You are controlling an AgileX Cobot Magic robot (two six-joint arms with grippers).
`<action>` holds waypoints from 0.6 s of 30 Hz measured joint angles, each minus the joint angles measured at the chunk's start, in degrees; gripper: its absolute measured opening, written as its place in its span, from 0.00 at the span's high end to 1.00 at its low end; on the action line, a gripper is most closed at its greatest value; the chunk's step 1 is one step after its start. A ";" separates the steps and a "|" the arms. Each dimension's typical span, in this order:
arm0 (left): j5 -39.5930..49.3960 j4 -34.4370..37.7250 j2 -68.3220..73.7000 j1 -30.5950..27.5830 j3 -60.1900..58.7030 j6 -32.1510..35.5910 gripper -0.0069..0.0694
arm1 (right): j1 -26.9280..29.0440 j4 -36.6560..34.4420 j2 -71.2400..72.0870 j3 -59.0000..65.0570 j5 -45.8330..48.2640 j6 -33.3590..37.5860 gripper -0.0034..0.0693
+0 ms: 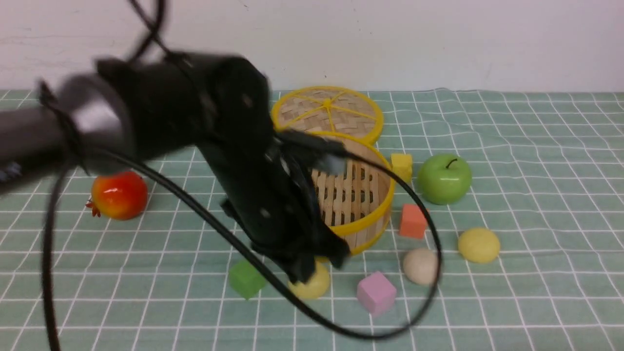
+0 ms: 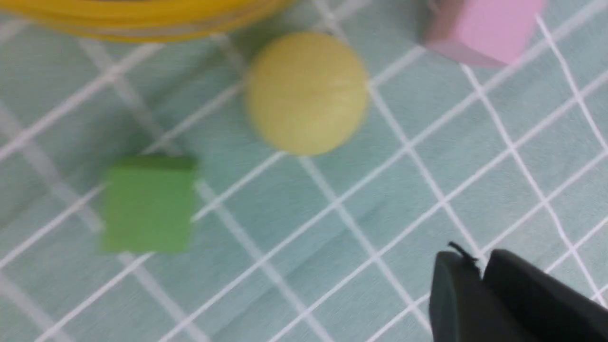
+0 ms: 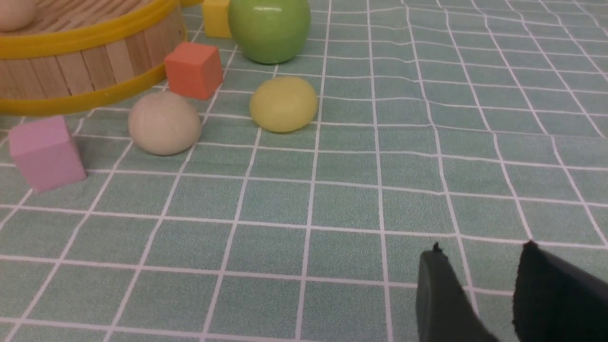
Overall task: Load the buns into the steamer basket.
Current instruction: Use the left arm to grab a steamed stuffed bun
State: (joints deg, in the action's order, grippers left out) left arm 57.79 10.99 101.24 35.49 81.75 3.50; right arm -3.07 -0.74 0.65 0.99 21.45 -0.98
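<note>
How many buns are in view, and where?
4. One beige bun lies in the steamer basket; one yellow bun by the left end effector; another beige bun and another yellow bun right of the basket. The arm may hide more.

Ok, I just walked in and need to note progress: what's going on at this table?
The robot is moving buns into the steamer basket. Its left tool is down in front of the basket, closed and empty, close to a yellow bun that lies on the cloth near the green cube. The right tool hangs open and empty over the cloth. One beige bun lies inside the basket; another beige bun and a second yellow bun lie outside it.
</note>
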 joint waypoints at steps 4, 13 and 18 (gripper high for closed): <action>-6.94 -5.35 2.55 1.95 -0.20 -5.67 0.79 | 0.00 0.00 0.00 0.00 0.00 0.00 0.62; -12.54 -9.84 7.07 1.78 -0.20 -9.90 0.55 | 0.00 0.00 0.00 0.00 0.00 0.00 0.62; -15.65 -10.99 7.11 1.78 -0.20 -9.90 0.52 | 0.00 0.00 0.00 0.00 0.00 0.00 0.62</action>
State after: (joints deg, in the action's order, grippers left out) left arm 42.14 0.00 108.35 37.27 81.55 -6.40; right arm -3.07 -0.74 0.65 0.99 21.45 -0.98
